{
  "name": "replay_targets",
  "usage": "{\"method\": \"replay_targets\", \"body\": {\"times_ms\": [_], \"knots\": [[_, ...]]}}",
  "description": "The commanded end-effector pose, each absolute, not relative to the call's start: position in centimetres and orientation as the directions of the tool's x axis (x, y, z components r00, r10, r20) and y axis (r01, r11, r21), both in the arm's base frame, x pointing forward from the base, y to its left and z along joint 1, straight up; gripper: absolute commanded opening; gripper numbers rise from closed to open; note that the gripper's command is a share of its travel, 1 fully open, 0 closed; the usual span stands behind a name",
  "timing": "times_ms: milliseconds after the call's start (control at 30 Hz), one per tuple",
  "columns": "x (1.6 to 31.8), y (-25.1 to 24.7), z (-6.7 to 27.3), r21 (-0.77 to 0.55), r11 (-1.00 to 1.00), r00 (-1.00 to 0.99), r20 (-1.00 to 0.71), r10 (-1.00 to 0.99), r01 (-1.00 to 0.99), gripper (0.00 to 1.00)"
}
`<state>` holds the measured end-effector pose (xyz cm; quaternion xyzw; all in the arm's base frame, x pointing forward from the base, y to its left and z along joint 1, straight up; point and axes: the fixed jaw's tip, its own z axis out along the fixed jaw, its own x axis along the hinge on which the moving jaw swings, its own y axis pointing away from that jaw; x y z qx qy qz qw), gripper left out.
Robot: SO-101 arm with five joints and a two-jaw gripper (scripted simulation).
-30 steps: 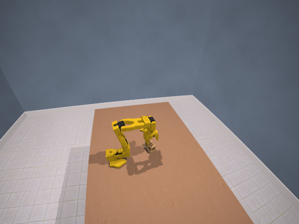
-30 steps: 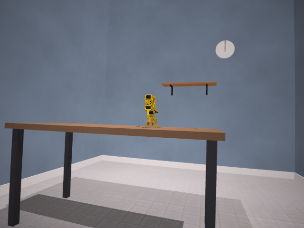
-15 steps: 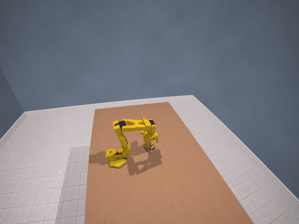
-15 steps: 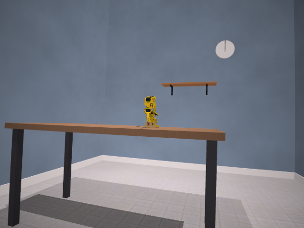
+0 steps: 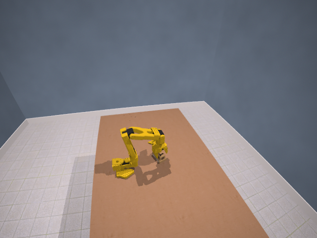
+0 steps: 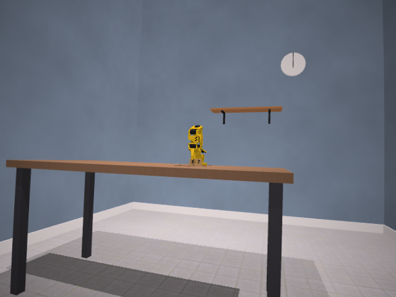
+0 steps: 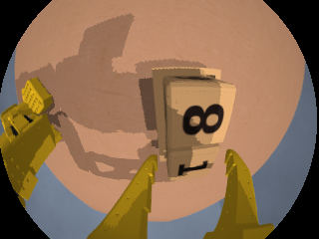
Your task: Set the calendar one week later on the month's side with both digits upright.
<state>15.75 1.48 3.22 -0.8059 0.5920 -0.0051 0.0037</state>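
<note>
Two tan wooden calendar cubes stand side by side in a low tray (image 6: 196, 164) on the table. In the wrist view the farther cube (image 7: 198, 116) shows an 8 on top and the nearer cube (image 7: 194, 162) shows a 1 on top, both lying sideways. In the exterior view the cubes (image 6: 195, 161) show two dark digits on their front, too small to read surely. My gripper (image 7: 191, 171) points down just above the cubes, fingers apart, with the nearer cube showing between the fingertips. Nothing is gripped. In the top view the gripper (image 5: 160, 153) hangs over the cubes (image 5: 161, 156).
The yellow arm's base (image 5: 123, 165) stands left of the cubes on the brown table top. The arm's shadow falls beside the tray. A wall shelf (image 6: 246, 110) and a clock (image 6: 292, 64) are far behind.
</note>
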Motion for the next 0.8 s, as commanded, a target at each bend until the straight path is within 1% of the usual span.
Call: {"method": "replay_targets", "body": {"times_ms": [0, 400, 767], "knots": [[16.03, 1.42, 3.28, -0.032, -0.284, 0.284, 0.006, -0.959, -0.958, 0.35], [16.06, 1.43, 3.27, -0.032, -0.284, 0.284, 0.006, -0.959, -0.958, 0.34], [16.26, 1.49, 3.28, -0.032, -0.284, 0.284, 0.006, -0.959, -0.958, 0.31]]}}
